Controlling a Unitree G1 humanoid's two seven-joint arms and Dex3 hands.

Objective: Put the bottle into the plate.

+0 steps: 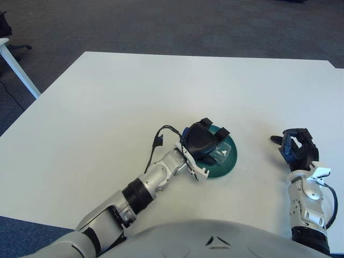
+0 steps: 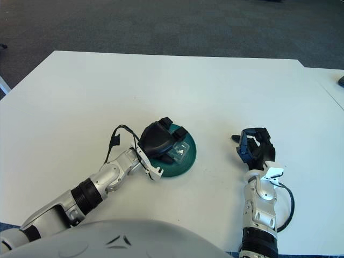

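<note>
A dark green plate [image 1: 224, 167] sits on the white table [image 1: 134, 91] near its front edge. A clear plastic bottle [image 1: 220, 153] lies tilted inside the plate, its near end under my left hand [image 1: 214, 137]. That hand reaches in from the lower left and covers the plate's left half, black fingers [image 1: 206, 123] curled over the bottle. My right hand [image 1: 295, 147] shows well to the right of the plate, fingers loosely bent and holding nothing.
A black cable [image 1: 160, 137] loops off my left wrist just left of the plate. The table's right edge runs well to the right of the right hand. Dark carpet [image 1: 177, 21] lies beyond the far edge, and a white table leg [image 1: 19, 72] stands at the far left.
</note>
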